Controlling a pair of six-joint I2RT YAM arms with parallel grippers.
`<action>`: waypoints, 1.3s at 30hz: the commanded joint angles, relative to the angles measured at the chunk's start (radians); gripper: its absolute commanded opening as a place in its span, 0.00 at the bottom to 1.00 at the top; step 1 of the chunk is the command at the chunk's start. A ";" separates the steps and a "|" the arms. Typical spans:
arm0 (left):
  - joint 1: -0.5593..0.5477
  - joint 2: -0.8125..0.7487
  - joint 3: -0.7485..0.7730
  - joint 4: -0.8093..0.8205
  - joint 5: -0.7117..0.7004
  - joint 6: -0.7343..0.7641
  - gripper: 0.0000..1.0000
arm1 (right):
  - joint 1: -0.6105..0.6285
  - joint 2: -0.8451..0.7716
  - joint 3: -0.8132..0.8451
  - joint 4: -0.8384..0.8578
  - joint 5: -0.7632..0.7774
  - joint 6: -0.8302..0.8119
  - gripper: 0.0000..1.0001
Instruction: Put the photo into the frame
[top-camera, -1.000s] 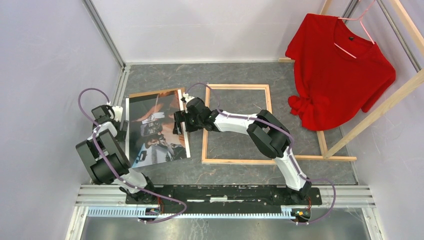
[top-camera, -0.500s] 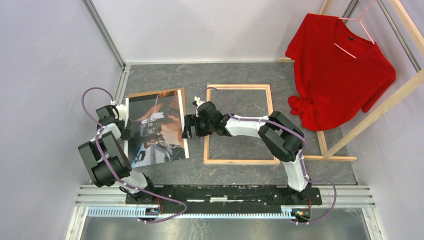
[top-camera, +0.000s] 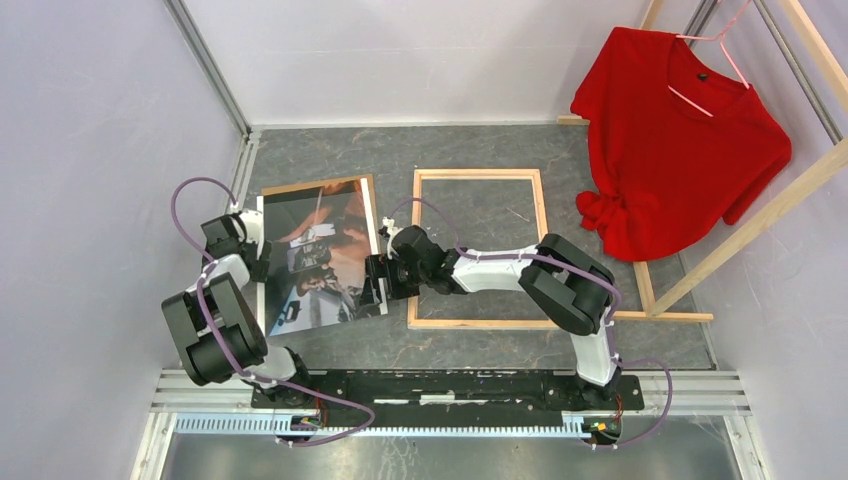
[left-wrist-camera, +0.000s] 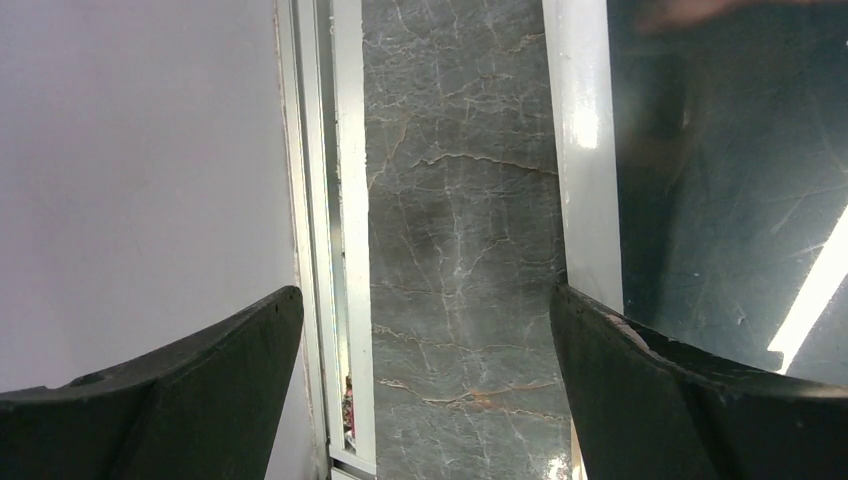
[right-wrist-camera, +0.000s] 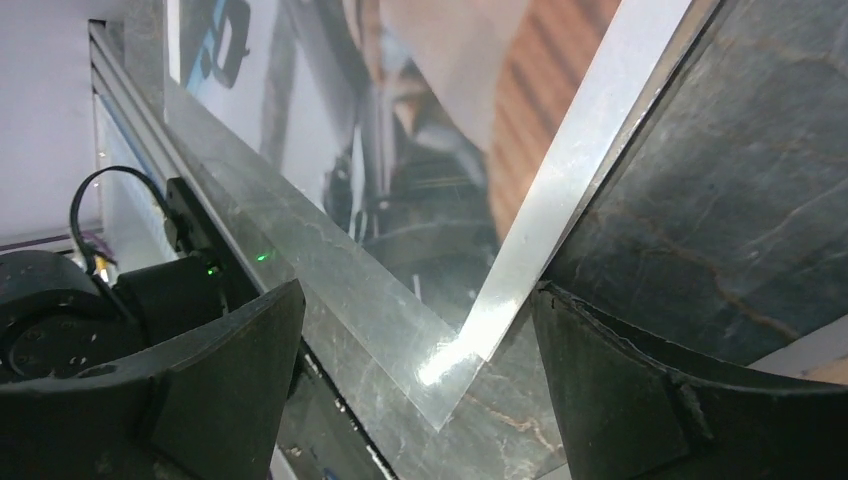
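Top external view: the photo (top-camera: 325, 255), a large rectangular glossy paper print, is lying face up on the grey marbled tabletop (top-camera: 330, 150). It is showing people and a phone in dark, orange-red and white tones inside a white border. It is sitting slightly skewed just left of the frame (top-camera: 478, 173), a thin-railed rectangle of bare light wood lying flat. A brown board edge (top-camera: 315, 186) is showing along the print's far side. The left gripper (top-camera: 258, 262) is hovering at the print's left edge, and the right gripper (top-camera: 376, 280) is at its near right corner, between print and frame. Left wrist view: black fingers (left-wrist-camera: 200, 390) are standing spread wide over bare table, nothing pinched, with the white border running up just inside the right-hand one. Right wrist view: fingers (right-wrist-camera: 640, 400) are likewise spread wide and gripping nothing, with the print's corner lying in the gap. Contact with the paper cannot be told.
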 joint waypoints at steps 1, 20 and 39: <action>-0.025 0.009 -0.048 -0.026 0.029 -0.034 1.00 | 0.009 0.021 -0.054 -0.041 -0.060 0.075 0.90; -0.029 -0.009 -0.048 -0.034 0.014 0.001 1.00 | 0.067 -0.077 -0.127 -0.200 -0.058 0.091 0.89; -0.031 -0.051 -0.075 -0.060 0.030 0.027 1.00 | 0.088 -0.135 -0.238 0.332 -0.115 0.354 0.82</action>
